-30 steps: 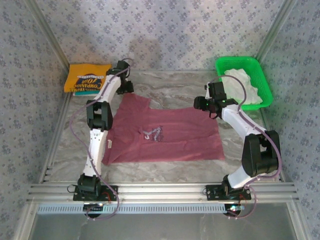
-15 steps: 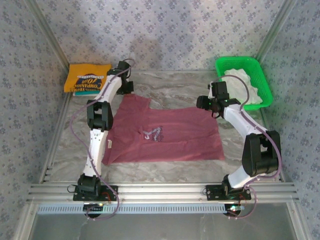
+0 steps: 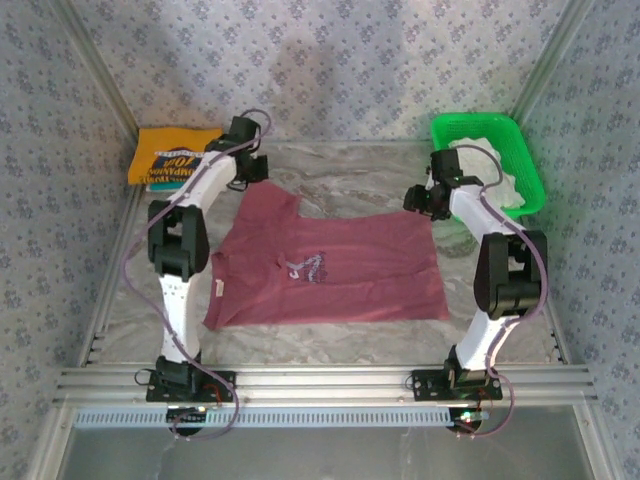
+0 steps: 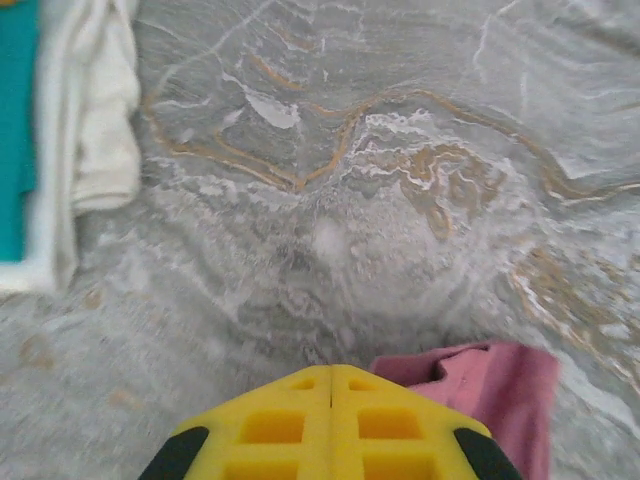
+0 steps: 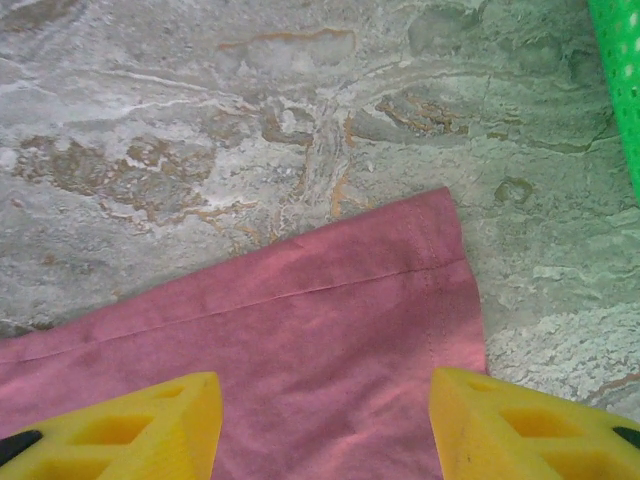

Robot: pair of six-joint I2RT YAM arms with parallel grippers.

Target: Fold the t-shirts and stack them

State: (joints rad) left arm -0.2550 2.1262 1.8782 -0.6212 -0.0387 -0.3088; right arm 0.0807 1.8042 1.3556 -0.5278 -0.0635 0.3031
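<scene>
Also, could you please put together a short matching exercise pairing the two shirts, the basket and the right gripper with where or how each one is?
Things:
1. maroon t-shirt
2. yellow-orange t-shirt
3. green basket
4. right gripper

Places or states:
a. far right corner
b. spread flat in the middle
c. folded, far left corner
d. open, above maroon cloth

Pairs: 1-b, 2-c, 3-a, 4-d

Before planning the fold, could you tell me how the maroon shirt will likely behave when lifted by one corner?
Likely floppy: the maroon shirt lies flat on the table, so it should drape and sag. Thin cloth, so probably light. Pushed, it may bunch, like its crumpled edge.
</scene>
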